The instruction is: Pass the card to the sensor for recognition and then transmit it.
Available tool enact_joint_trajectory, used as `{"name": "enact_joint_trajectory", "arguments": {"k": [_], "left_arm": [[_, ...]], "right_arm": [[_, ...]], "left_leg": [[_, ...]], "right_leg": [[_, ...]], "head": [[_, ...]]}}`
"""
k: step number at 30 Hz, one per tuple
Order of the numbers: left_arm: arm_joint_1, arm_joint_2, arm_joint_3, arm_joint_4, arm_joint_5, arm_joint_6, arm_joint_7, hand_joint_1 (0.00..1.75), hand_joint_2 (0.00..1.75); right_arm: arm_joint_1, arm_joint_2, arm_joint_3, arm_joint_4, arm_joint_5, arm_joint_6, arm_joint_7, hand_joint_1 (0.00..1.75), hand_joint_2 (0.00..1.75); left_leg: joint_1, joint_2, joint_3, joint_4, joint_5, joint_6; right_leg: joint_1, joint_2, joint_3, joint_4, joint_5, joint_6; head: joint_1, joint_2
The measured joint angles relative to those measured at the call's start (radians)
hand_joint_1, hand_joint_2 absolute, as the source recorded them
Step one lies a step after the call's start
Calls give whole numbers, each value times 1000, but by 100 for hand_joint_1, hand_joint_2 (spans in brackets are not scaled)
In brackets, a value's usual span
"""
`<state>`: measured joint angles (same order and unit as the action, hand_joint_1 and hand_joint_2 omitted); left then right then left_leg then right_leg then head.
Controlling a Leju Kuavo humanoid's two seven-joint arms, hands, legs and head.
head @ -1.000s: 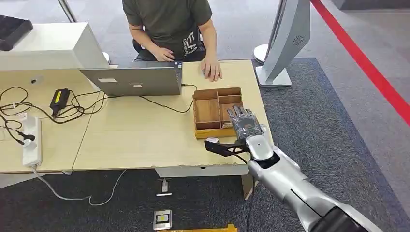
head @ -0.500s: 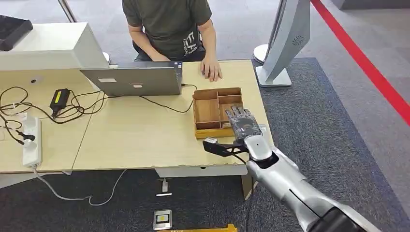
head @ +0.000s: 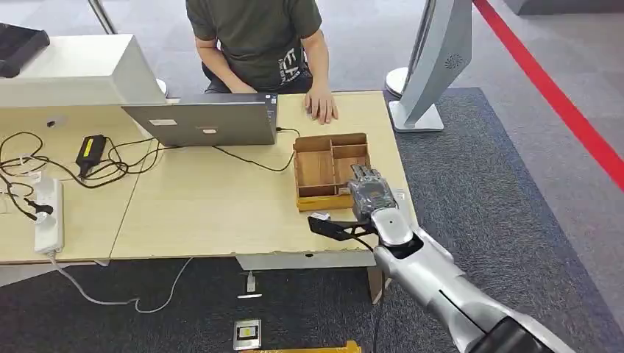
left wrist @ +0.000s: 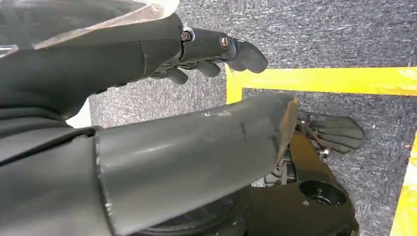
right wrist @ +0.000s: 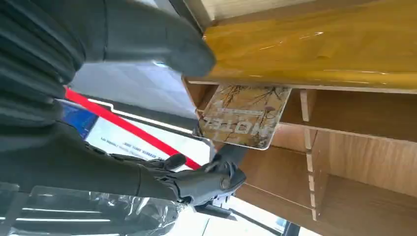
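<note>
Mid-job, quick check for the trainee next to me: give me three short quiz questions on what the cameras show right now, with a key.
1. Multiple choice: which hand reaches over the wooden tray on the table? A) the left hand B) the right hand C) both
2. True or false: the card lies flat on the bare table top, outside the tray.
3. Fill in: the word printed on the card is ____.

Key
1. B
2. False: the right wrist view shows it inside a compartment of the tray, close to the hand's fingertips.
3. HOTEL
</note>
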<state>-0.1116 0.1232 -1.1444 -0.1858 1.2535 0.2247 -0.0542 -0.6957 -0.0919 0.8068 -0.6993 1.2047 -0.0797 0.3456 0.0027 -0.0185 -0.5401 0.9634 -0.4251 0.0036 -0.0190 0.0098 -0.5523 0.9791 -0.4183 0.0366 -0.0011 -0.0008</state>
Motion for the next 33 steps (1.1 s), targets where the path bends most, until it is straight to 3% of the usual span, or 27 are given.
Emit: {"name": "enact_joint_trajectory", "arguments": {"k": [21,25,29,33], "left_arm": [[0,1,-3,0,6,8,13,0,0],[0,1,-5,0,-1,8,13,0,0],[0,1,-8,1,-8,7,11,0,0],[0,2,-14,1,-12,7,-6,0,0]], "right_arm": [[0,13,-23,61,13,-68,-24,175,175],[-1,12,-26,61,24,-121,-21,175,175],[-4,3,-32,12,81,-160,-6,175,175],[-21,-12,-47,-83,138,-118,-6,175,175]], "left_leg": [[0,0,1,0,0,0],[0,0,0,0,0,0],[0,0,0,0,0,0],[0,0,0,0,0,0]], "right_leg": [[0,0,0,0,0,0],[0,0,0,0,0,0],[0,0,0,0,1,0],[0,0,0,0,1,0]], "head": [[0,0],[0,0],[0,0],[0,0]]}}
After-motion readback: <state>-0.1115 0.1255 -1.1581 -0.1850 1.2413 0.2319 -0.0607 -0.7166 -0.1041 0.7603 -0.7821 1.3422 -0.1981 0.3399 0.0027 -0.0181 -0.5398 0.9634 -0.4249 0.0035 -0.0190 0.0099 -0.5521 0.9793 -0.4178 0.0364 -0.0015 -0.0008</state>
